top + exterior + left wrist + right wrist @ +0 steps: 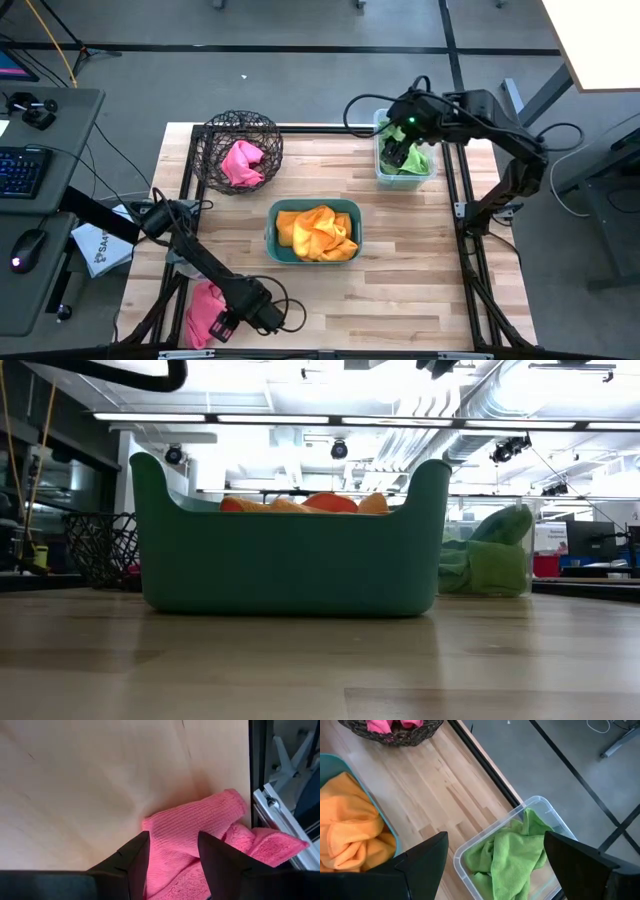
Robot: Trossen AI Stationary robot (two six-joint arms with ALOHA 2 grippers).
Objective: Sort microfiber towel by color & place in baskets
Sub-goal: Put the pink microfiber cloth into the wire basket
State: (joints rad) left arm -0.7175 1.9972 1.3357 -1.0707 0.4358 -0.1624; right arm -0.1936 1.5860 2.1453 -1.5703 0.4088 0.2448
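Note:
A pink towel (203,310) (195,827) lies bunched at the table's near left corner, beside the edge rail. My left gripper (228,322) (173,855) is down on it, part open. Another pink towel (241,162) lies in the round wire basket (212,135) (100,548). Orange towels (317,232) (347,822) fill the teal tub (272,215) (290,565). Green towels (412,160) (512,855) (490,555) lie in the clear bin (380,172) (540,802). My right gripper (398,150) (495,842) hangs open above that bin, holding nothing. My left gripper has its two fingers apart at the pink towel (175,837), coming from above and pointing down. The towel still lies on the table, slack, its folds spread toward the edge rail.
A black frame rail (257,770) runs along the table edge right beside the pink towel. A white printed packet (100,250) lies off the table's left side, near a desk with a keyboard (22,170). Bare wood lies around the teal tub.

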